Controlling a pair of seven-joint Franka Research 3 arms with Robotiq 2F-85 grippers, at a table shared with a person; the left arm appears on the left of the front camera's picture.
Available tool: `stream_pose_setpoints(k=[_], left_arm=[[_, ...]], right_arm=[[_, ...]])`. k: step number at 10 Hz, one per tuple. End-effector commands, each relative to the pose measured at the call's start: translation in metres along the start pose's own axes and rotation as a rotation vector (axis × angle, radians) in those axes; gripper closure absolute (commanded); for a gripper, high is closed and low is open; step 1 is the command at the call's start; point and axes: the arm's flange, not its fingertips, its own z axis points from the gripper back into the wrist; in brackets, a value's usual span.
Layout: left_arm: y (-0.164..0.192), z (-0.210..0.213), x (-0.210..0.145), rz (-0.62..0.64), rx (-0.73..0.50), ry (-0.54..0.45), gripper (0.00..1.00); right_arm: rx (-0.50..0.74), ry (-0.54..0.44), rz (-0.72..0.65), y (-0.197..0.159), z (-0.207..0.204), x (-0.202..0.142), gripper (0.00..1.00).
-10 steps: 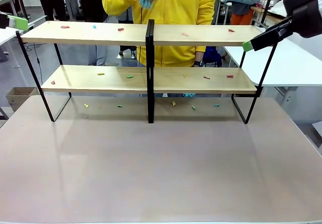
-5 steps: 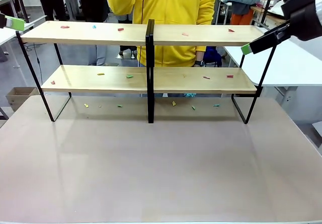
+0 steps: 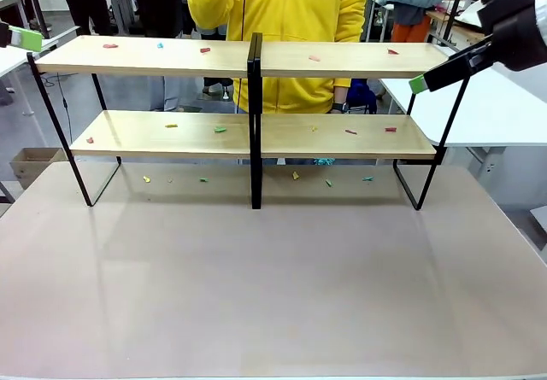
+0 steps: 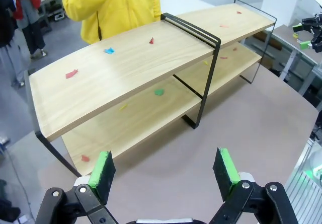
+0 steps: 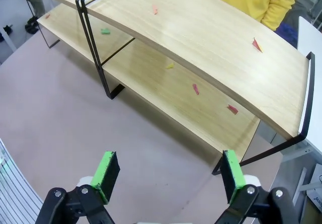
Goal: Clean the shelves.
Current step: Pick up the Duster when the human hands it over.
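Cleaning has not begun, by the look of it: coloured scraps (image 3: pixel 220 129) dot both boards of the shelves (image 3: pixel 137 55) and the table (image 3: pixel 273 277) beneath. The shelves stand across the table's far half, toward 12 o'clock, with a person (image 3: pixel 282 21) just behind. The left gripper (image 4: pixel 164 167) hangs off their 9 o'clock end and the right gripper (image 5: pixel 170 171) off their 3 o'clock end, both with fingers spread wide and empty. Best to take the top board first, sweeping each half outward from the centre post (image 3: pixel 255 98), so fallen scraps are caught on the lower pass.
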Motion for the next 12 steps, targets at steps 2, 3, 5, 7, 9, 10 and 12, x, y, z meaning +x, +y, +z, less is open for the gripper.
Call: stream_pose_setpoints(k=[2,3,5,7,9,10,12], left_arm=[[0.001,0.0,-0.001,-0.01,-0.022,-0.019,0.0],[0.001,0.0,-0.001,-0.01,-0.022,-0.019,0.0],[0.001,0.0,-0.001,-0.01,-0.022,-0.019,0.0],[0.001,0.0,-0.001,-0.01,-0.022,-0.019,0.0],[0.001,0.0,-0.001,-0.01,-0.022,-0.019,0.0],[0.001,0.0,-0.001,-0.01,-0.022,-0.019,0.0],[0.001,0.0,-0.001,-0.01,-0.022,-0.019,0.0]], right_arm=[[0.034,-0.014,-0.04,-0.006,-0.002,0.003,0.0],[0.029,-0.015,-0.089,-0.008,-0.001,0.004,0.0],[0.036,-0.031,-0.166,-0.009,0.001,0.004,0.0],[0.016,-0.05,-0.192,-0.008,0.006,0.004,0.0],[0.007,-0.074,-0.198,-0.007,0.013,0.003,0.0],[-0.017,-0.081,-0.2,-0.008,0.016,0.004,0.0],[-0.019,-0.082,-0.197,-0.007,0.017,0.004,0.0]])
